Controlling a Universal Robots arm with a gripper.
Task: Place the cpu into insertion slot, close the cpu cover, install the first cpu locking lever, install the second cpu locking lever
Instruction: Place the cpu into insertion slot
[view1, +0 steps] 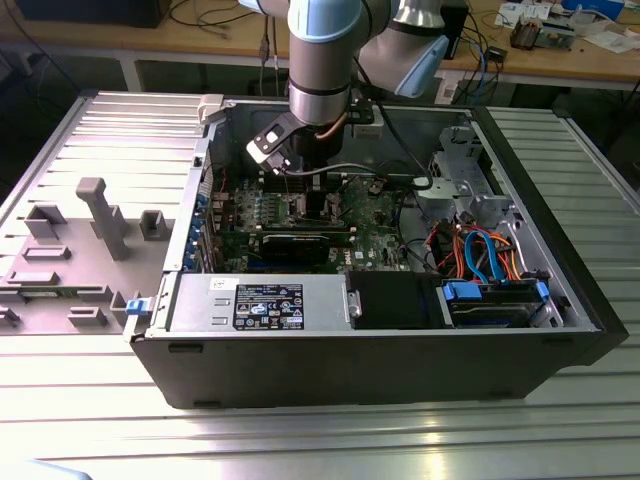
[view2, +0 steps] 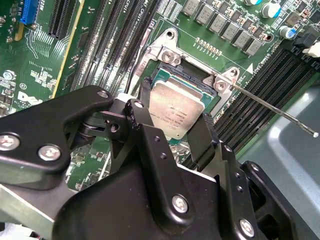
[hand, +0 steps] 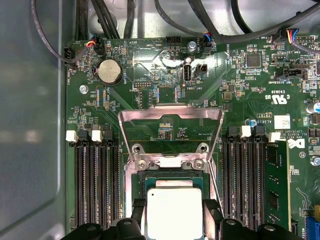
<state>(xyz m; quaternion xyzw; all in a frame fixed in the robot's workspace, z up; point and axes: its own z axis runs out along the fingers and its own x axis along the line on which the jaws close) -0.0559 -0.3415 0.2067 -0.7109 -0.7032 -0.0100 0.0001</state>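
Your end effector (view2: 175, 105), at about 11 o'clock from the middle of the open computer case (view1: 380, 370) in the exterior view, is clamped on the cpu (hand: 172, 210). The chip sits at the insertion slot (view2: 170, 75); whether it is fully seated is unclear. Release it tilted and you risk bent socket contacts. The open cpu cover (hand: 150, 111) and unlatched locking lever (view2: 270, 108) stand close enough to snag.
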